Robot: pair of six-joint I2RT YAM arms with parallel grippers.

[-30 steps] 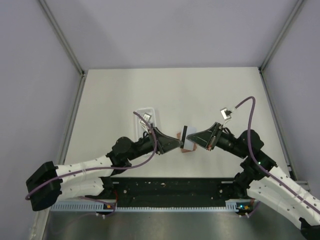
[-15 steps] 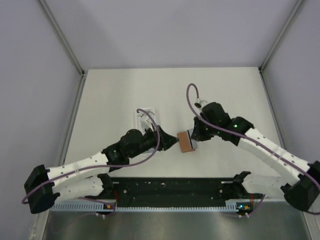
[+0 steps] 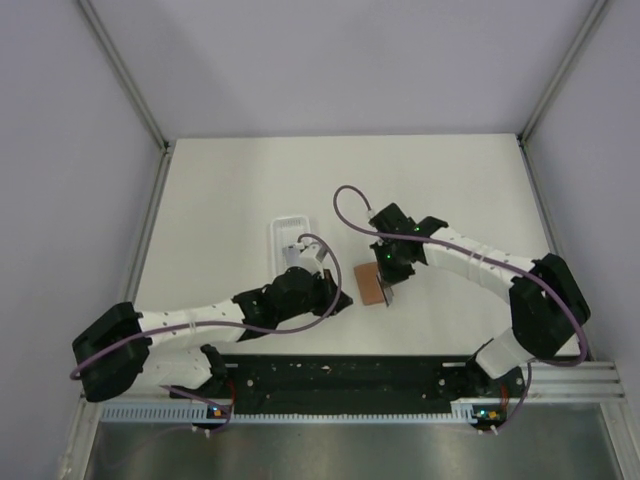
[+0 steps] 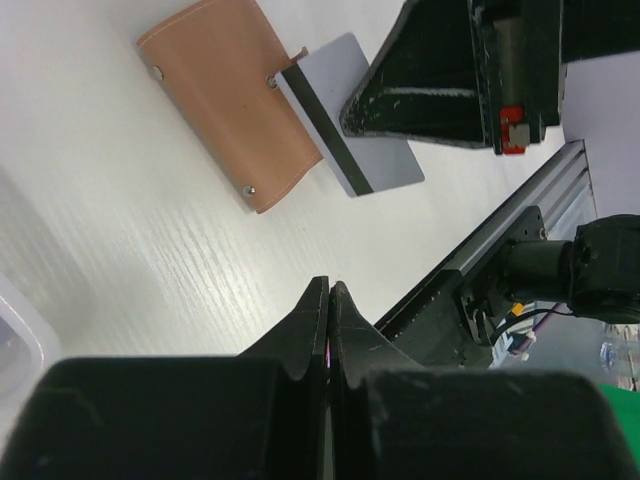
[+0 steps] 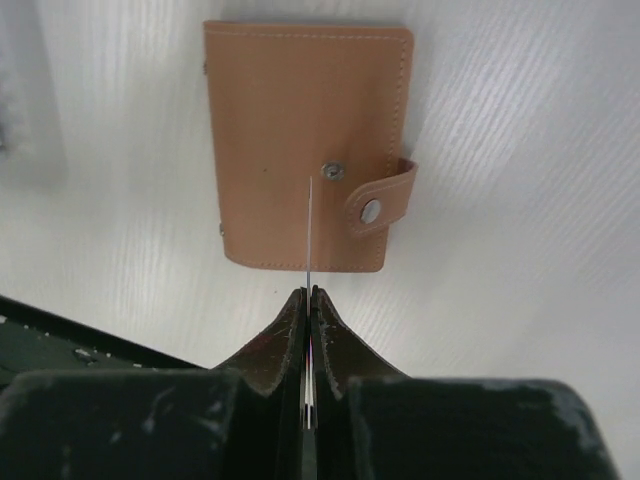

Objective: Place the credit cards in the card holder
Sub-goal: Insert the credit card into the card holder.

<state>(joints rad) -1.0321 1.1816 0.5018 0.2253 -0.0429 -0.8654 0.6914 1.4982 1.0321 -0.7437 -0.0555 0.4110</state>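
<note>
Whereas the right wrist view shows the card (image 5: pixel 309 235) edge-on, clamped in the right fingers (image 5: pixel 278 345) at the shut wallet (image 5: pixel 290 120) on the tabletop (image 5: pixel 510 130), the left one reveals its dark stripe; the left fingers (image 4: pixel 300 335) meet, empty.

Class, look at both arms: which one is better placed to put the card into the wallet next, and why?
Probably right. The right arm has its jaws shut on the card, edge-on at the closed wallet; the left arm has shut, empty jaws beside it.
</note>
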